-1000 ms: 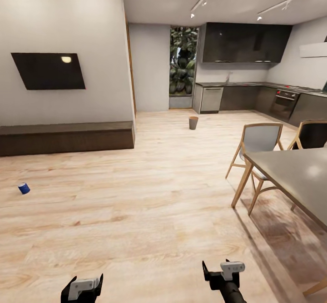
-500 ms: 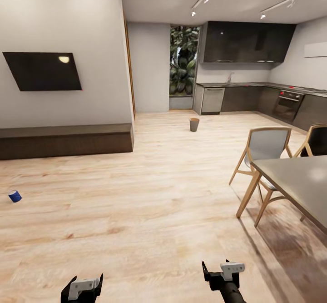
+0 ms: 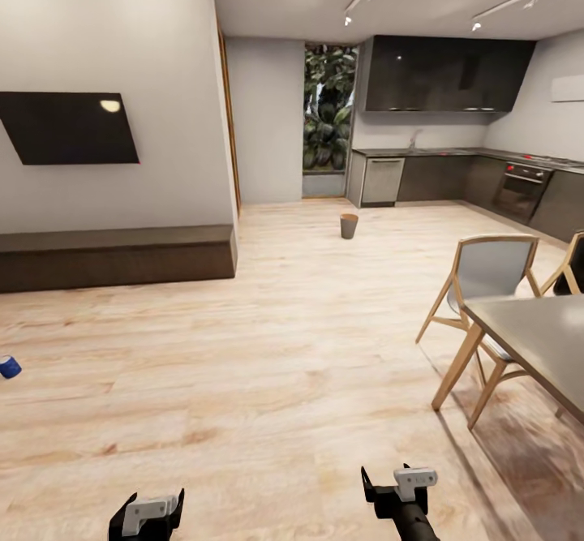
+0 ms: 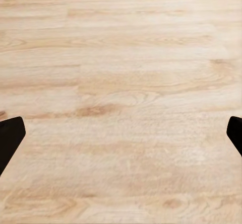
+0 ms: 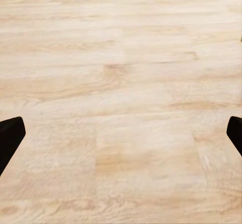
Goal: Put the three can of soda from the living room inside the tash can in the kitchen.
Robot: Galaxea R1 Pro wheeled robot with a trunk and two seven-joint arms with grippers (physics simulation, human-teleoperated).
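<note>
Pale wood plank floor (image 3: 268, 346) runs across the whole open room, from the near foreground back to the kitchen (image 3: 454, 152).

1 white wall w/ 1 black TV (image 3: 69, 127) on the left, and 1 long dark bench (image 3: 113, 257) along its foot. Kitchen at the far right: dark upper and lower cabinets, grey counter, 1 built-in oven (image 3: 519, 188), 2 ceiling light tracks. 1 tall window w/ green foliage (image 3: 328, 107) just beside the cabinets.

1 dark table (image 3: 543, 346) at the right edge, w/ 2 wood-framed chairs; the nearer chair (image 3: 487, 281) is seen whole, the 2nd is cut by the frame edge.

1 tash can (image 3: 349, 225) stands upright on the floor in front of the kitchen, well apart from everything.

1 can of soda (image 3: 9, 367), dark blue, lies on the floor at the far left edge, well apart from the bin.

2 grippers low in the foreground: left gripper (image 4: 121, 136) and right gripper (image 5: 121, 136), both spread wide w/ nothing between the fingers, bare floor beneath.
</note>
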